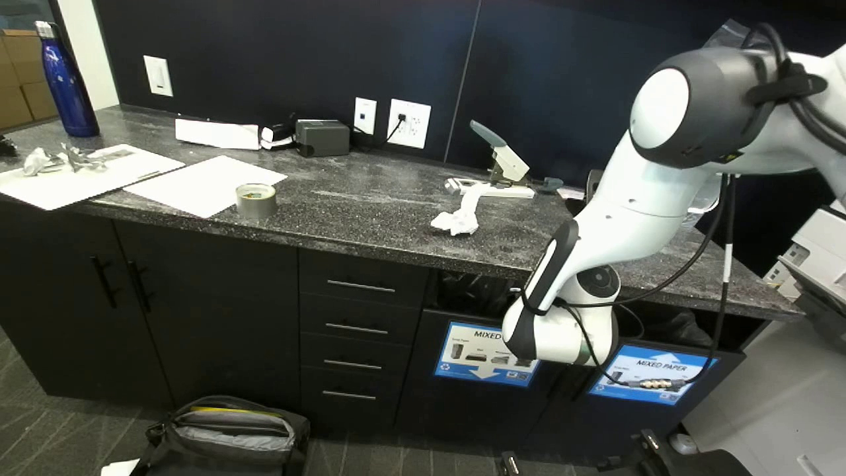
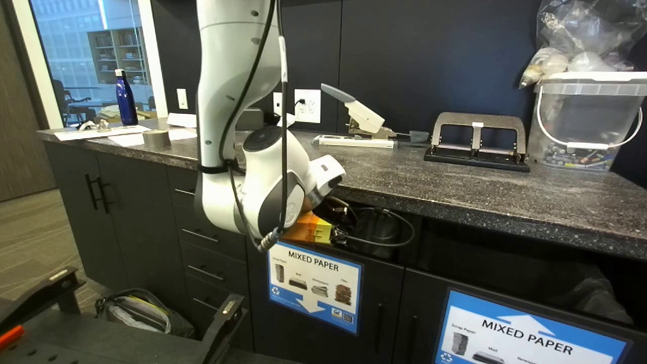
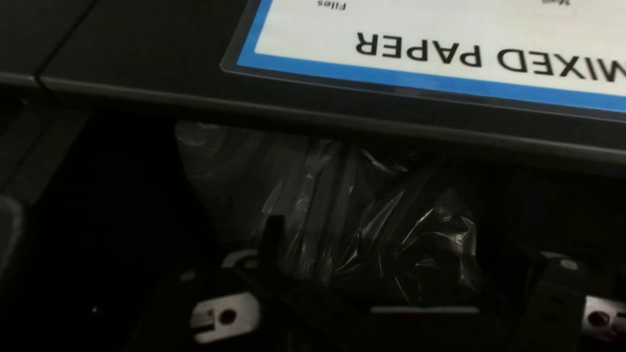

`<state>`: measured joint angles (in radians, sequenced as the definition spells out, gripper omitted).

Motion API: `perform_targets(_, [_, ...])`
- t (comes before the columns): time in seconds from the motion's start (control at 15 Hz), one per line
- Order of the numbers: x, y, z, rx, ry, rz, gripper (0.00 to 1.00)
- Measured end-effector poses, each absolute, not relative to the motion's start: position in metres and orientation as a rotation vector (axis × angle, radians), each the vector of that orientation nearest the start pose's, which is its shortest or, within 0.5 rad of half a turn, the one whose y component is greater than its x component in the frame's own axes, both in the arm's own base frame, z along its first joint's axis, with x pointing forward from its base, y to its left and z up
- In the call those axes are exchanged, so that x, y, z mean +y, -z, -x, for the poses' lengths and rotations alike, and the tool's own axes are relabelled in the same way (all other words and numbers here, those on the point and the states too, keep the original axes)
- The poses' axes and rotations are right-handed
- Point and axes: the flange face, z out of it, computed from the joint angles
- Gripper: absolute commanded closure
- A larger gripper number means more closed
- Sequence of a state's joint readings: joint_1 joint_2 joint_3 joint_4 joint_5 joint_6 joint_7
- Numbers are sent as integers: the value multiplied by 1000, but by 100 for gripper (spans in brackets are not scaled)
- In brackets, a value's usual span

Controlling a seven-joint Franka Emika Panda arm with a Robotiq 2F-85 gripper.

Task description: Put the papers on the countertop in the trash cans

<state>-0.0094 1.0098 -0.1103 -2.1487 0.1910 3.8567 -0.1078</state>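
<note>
In an exterior view, one paper wad (image 1: pixel 456 223) lies on the countertop (image 1: pixel 350 218) in front of the stapler (image 1: pixel 507 165), while more wads (image 1: pixel 41 160) sit on a flat sheet (image 1: pixel 59 194). In an exterior view, the arm (image 2: pixel 217 111) bends down at the open top of a bin (image 2: pixel 384 283). In the wrist view, the gripper (image 3: pixel 412 274), jaws spread wide, holds nothing that I can see, crinkled plastic (image 3: pixel 313 195) showing beyond.
</note>
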Motion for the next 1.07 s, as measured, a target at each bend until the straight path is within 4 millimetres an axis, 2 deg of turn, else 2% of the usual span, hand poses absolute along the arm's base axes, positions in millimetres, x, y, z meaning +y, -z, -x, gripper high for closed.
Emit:
perform_targets(0.33, [-48, -68, -483, 102, 743, 3175, 0])
perform_targets(0.6, [-9, -111, -468, -22, 463, 3121, 0])
perform_targets(0.8, [15, -164, -474, 1, 414, 3081, 0])
perform_targets(1.07, [46, -249, -496, 162, 437, 3018, 0])
